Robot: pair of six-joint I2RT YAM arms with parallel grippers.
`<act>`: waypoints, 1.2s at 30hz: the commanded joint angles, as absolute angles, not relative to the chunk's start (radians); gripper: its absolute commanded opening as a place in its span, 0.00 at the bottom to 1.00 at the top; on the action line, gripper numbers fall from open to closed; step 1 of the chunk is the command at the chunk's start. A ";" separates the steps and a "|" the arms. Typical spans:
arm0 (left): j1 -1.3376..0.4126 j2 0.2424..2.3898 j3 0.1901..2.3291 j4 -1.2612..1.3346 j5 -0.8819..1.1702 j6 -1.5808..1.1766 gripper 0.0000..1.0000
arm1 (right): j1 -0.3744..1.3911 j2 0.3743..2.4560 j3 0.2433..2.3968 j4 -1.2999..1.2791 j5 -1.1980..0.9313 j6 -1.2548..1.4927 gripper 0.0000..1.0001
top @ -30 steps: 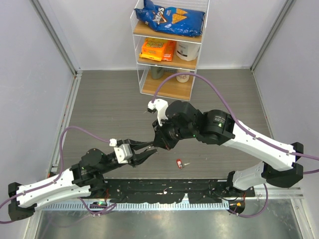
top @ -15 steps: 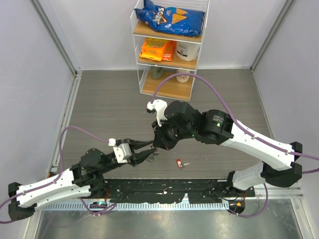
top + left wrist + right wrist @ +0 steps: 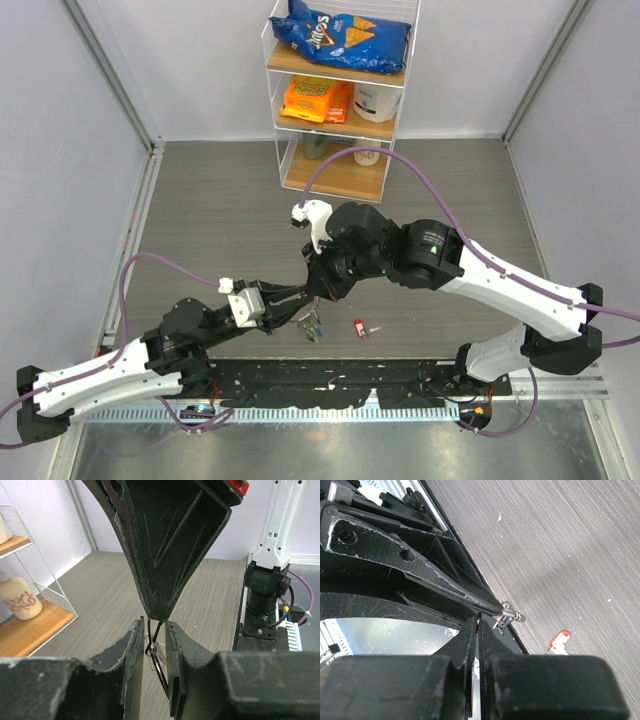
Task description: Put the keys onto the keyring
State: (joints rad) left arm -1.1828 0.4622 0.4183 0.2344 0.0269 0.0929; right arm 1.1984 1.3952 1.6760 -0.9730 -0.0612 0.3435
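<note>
The keyring (image 3: 159,667) is a thin wire loop seen edge-on between my left fingers. My right gripper (image 3: 478,620) is shut on its top; its tip (image 3: 152,611) comes down just above the left gripper (image 3: 154,625). The left jaws stand a narrow gap apart around the ring, which leans against the right-hand finger. A green and a blue key (image 3: 507,616) hang in a bunch at the left finger's tip, and show below both grippers in the top view (image 3: 312,325). A red key (image 3: 362,327) lies loose on the table, also in the right wrist view (image 3: 559,639).
A white wire shelf rack (image 3: 340,90) with snack bags and bottles stands at the back centre. The black base rail (image 3: 330,385) runs along the near edge, close below the grippers. Grey walls close in both sides.
The bunch of keys now hangs visibly lower under the two grippers. The left fingers have shifted slightly and stand parted around the ring. The red key has not moved.
</note>
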 commanded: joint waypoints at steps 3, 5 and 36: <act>-1.186 0.448 0.426 0.267 0.008 0.110 0.27 | 1.200 1.399 1.733 -0.939 -0.052 0.356 0.06; -1.187 0.451 0.425 0.270 0.009 0.112 0.28 | 1.200 1.401 1.735 -0.939 -0.051 0.365 0.06; -1.186 0.416 0.407 0.295 -0.138 0.164 0.33 | 1.195 1.470 1.828 -0.974 0.070 0.472 0.06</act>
